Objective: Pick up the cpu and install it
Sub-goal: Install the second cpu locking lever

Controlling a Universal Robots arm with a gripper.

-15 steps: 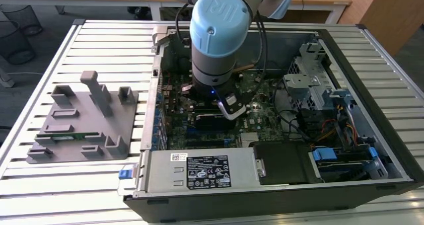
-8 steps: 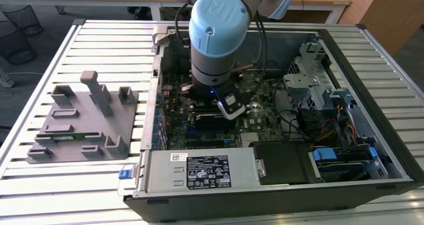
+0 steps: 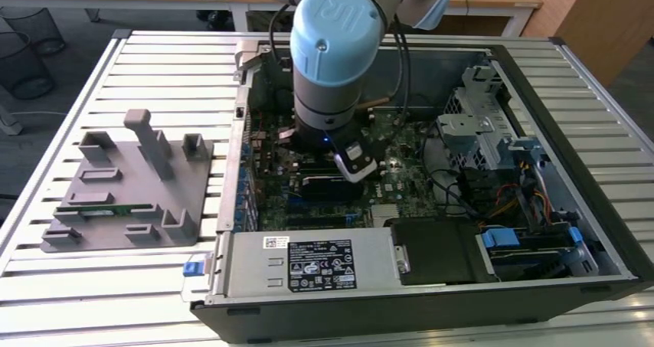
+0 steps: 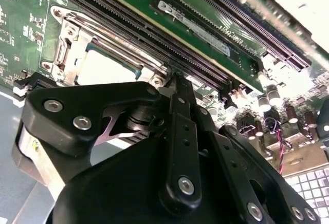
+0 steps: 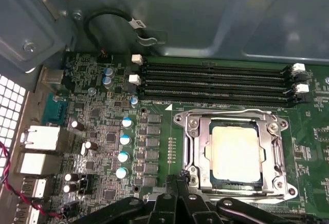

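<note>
- Square silver-topped cpu (image 5: 234,153) seated flat in the metal-framed motherboard socket (image 5: 191,149), beside the black memory slots (image 5: 216,82).
- Black hand (image 5: 180,180) just beside the socket frame, fingers together, holding nothing.
- Open grey computer case (image 3: 572,171) on the slatted worktop (image 3: 153,63).

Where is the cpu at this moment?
The cpu lies flat inside the motherboard socket, beside the memory slots in both wrist views; the gripper hovers at the socket's edge.
</note>
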